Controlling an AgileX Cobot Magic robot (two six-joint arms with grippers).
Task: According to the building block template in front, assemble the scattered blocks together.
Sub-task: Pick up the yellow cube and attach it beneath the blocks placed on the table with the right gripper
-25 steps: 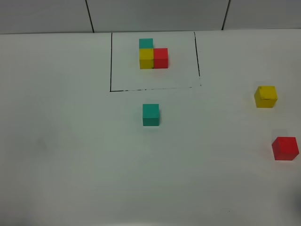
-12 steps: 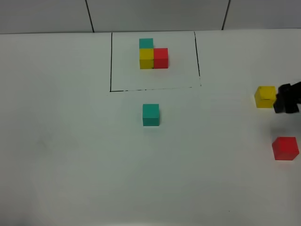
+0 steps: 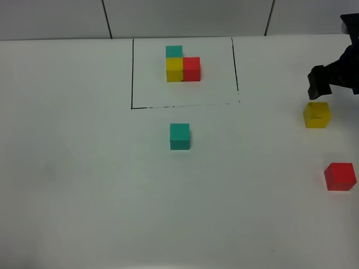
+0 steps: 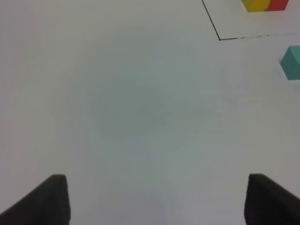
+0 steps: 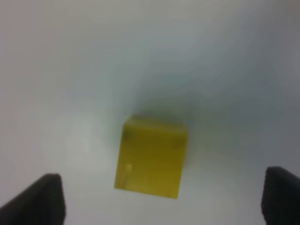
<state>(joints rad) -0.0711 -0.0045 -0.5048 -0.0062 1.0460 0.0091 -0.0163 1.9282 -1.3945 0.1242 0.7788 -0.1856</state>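
Right gripper (image 5: 164, 201), jaws apart, moved from beside the yellow block (image 3: 317, 114) to behind it

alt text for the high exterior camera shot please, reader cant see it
The right gripper hovers near a yellow cube at the right of a white table, with a red cube nearer the camera and a teal cube mid-table. Further back, a black rectangle frames an L-shaped teal, yellow and red template.

A plain white tabletop (image 3: 84, 185) fills nearly the whole scene — matte, evenly lit, with only soft, faint shadows. Beyond the tabletop's far edge rises a pale grey panelled wall (image 3: 190, 17), split by two thin dark seams (image 3: 107, 19) slanting down to that edge.
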